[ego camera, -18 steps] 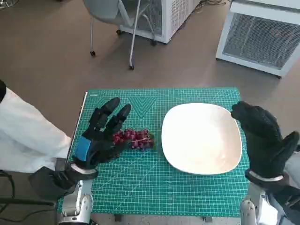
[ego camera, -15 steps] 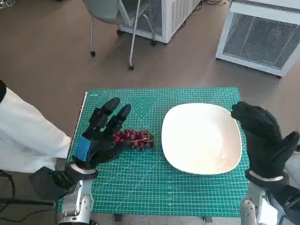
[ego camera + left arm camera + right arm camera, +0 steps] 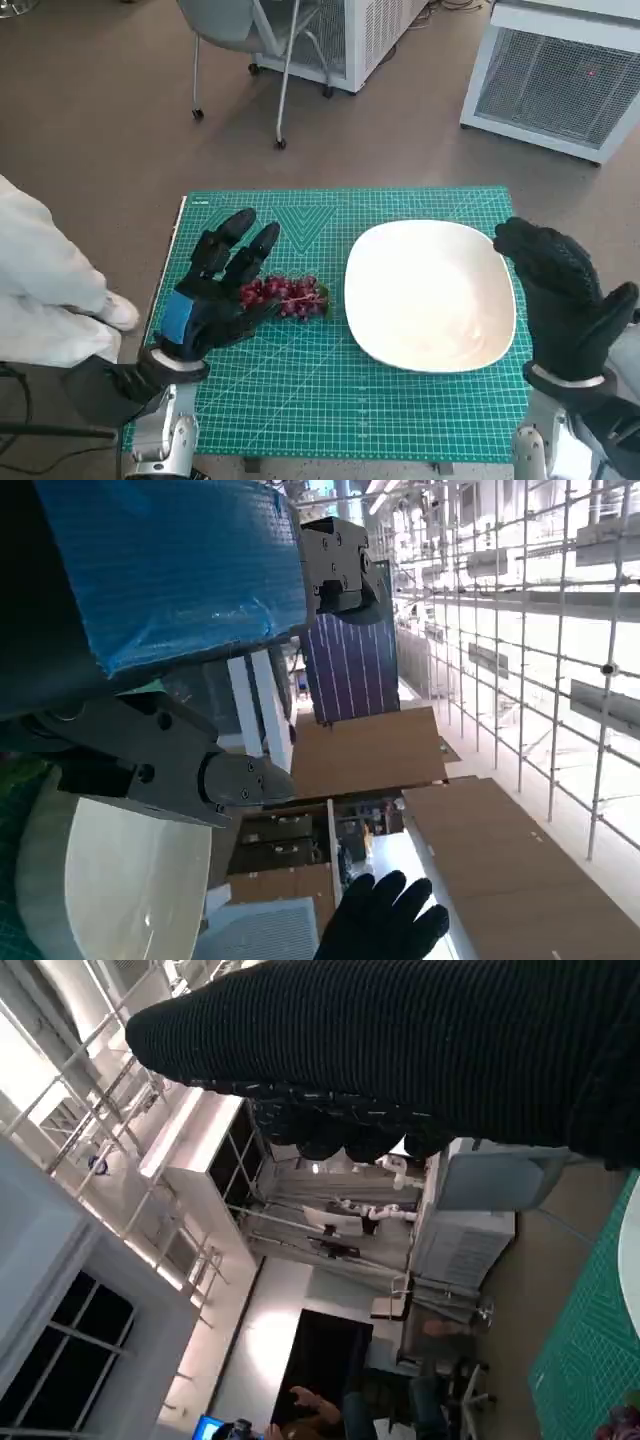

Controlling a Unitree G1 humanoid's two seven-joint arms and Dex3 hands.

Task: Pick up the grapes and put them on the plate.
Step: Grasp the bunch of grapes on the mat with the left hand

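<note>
A small bunch of red grapes (image 3: 288, 296) lies on the green cutting mat (image 3: 300, 400), just left of the white plate (image 3: 430, 295). My left hand (image 3: 215, 290) hovers over the left end of the bunch, fingers spread and pointing away from me, holding nothing. At the plate's right edge my gloved right hand (image 3: 560, 295) is raised with fingers apart and empty. The left wrist view shows the plate (image 3: 100, 880) and the right hand (image 3: 385, 920). The right wrist view shows a corner of the grapes (image 3: 618, 1426) and the mat (image 3: 590, 1350).
The mat covers the small table. A person's white trouser legs are at the left edge beside the table. A chair (image 3: 250, 40) and white appliances (image 3: 560, 70) stand on the floor beyond the table.
Both hands and the grapes stay where they were. The person's white trouser legs at the left have drawn back from the table.
</note>
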